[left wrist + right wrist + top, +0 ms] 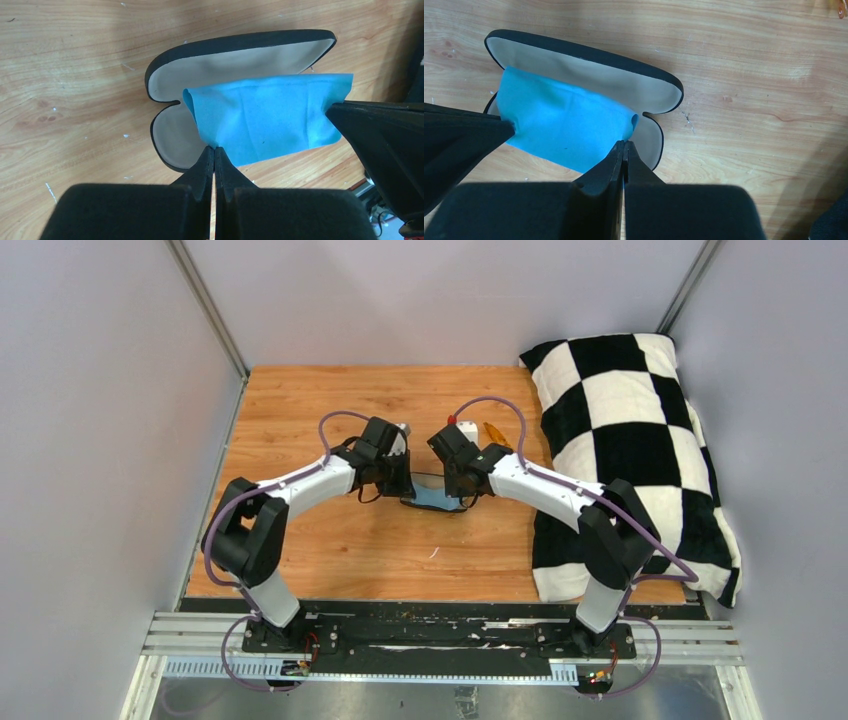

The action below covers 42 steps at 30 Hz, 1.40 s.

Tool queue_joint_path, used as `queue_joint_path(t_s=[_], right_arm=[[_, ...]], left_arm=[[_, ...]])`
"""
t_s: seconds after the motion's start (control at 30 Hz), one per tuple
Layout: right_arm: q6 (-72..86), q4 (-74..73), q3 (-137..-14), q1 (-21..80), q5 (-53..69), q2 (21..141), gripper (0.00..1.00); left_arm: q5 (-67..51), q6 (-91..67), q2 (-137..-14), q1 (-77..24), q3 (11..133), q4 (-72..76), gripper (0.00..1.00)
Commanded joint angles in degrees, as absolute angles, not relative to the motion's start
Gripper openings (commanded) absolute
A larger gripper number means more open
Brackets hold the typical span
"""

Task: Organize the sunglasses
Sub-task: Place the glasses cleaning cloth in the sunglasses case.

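Note:
The black glasses case [235, 44] lies open on the wooden table, its beige lining up; it also shows in the right wrist view [589, 75]. A light-blue cloth [265, 115] is stretched over the case, also seen in the right wrist view [559, 125] and the top view [436, 499]. My left gripper [215, 148] is shut on one corner of the cloth. My right gripper [625, 143] is shut on the opposite corner. The amber sunglasses [493, 432] lie on the table behind the right gripper, apart from the case. Only their tip [840, 10] shows in the right wrist view.
A black-and-white checkered pillow [640, 440] fills the right side of the table, close to the sunglasses. Grey walls enclose the table on the left, back and right. Both arms meet over the table's middle [430, 470].

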<state>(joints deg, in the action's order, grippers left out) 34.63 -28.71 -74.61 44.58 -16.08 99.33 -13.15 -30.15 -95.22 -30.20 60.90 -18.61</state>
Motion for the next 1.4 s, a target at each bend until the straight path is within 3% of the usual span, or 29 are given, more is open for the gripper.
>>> queue_joint_path(t_s=[0.0, 0.5, 0.73, 1.37], right_arm=[[34.91, -30.06, -74.22, 43.88, -14.98, 99.08, 0.0], [36.38, -28.5, -67.0, 43.98, -13.66, 98.25, 0.0], [36.04, -19.31, -60.66, 44.11, -11.92, 96.23, 0.0], [35.6, -14.06, -58.77, 44.74, -15.54, 96.57, 0.0]], left_arm=[[-15.91, -26.72, -96.83, -30.06, 63.13, -20.31, 0.0], [-16.74, -24.58, -98.42, -30.06, 61.81, -21.93, 0.0], [-15.43, -25.83, -98.19, -30.06, 58.98, -19.77, 0.0], [-13.77, -25.24, -97.26, -30.06, 56.82, -19.53, 0.0]])
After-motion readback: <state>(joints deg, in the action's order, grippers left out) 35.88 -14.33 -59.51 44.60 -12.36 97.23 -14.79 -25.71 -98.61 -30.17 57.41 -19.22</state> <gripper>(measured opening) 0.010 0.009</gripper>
